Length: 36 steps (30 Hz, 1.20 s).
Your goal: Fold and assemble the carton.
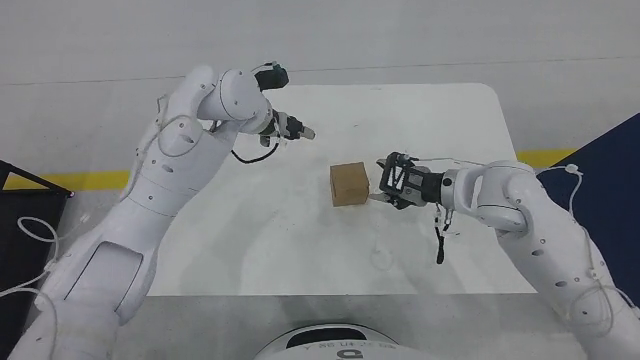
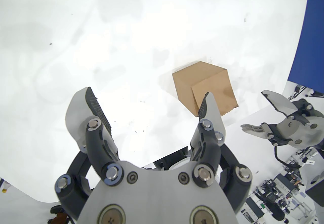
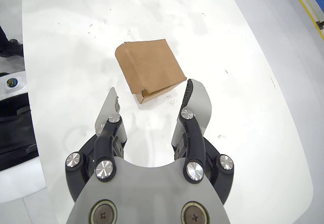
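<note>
A small brown carton (image 1: 349, 183) stands closed as a cube near the middle of the white table (image 1: 300, 250). My right gripper (image 1: 384, 186) is open just to its right, close to the box but apart from it. In the right wrist view the carton (image 3: 150, 70) sits just beyond my right gripper (image 3: 152, 90), its top flap folded down with a small gap at the near corner. My left gripper (image 1: 305, 132) hovers up and to the left of the box, open and empty. The left wrist view has the carton (image 2: 205, 84) beyond my left gripper (image 2: 148, 99) and my right gripper (image 2: 257, 111) beside it.
The table's rounded right edge (image 1: 505, 130) lies past my right arm. A blue panel (image 1: 610, 160) stands off the table to the right. A yellow floor line (image 1: 90, 178) runs beneath the table. A black cable (image 1: 440, 245) hangs under my right wrist.
</note>
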Available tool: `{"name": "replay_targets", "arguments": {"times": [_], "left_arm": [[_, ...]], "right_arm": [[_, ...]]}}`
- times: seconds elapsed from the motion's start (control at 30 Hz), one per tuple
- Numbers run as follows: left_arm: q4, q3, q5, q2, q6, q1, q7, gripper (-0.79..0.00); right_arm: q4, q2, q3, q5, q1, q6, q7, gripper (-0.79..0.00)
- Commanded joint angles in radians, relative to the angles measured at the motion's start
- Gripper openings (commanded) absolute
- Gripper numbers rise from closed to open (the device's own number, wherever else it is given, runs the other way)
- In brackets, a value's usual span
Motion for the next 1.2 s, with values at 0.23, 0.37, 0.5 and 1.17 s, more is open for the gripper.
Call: {"name": "replay_targets", "arguments": {"times": [0.23,0.37,0.5,1.17], "left_arm": [[-0.094,-0.15,-0.024,0.056,-0.022,0.15,-0.022,0.0],[-0.099,-0.165,-0.075,0.062,-0.015,0.165,-0.015,0.0],[-0.094,-0.169,-0.102,0.063,-0.016,0.169,-0.016,0.0],[-0.094,-0.169,-0.102,0.063,-0.016,0.169,-0.016,0.0]], "right_arm": [[0.086,-0.035,-0.173,0.08,0.198,-0.021,0.145,-0.206],[0.095,-0.045,-0.22,0.084,0.243,-0.024,0.179,-0.197],[0.096,-0.052,-0.26,0.08,0.277,-0.025,0.222,-0.126],[0.136,-0.103,-0.411,0.055,0.417,0.088,0.318,-0.203]]}}
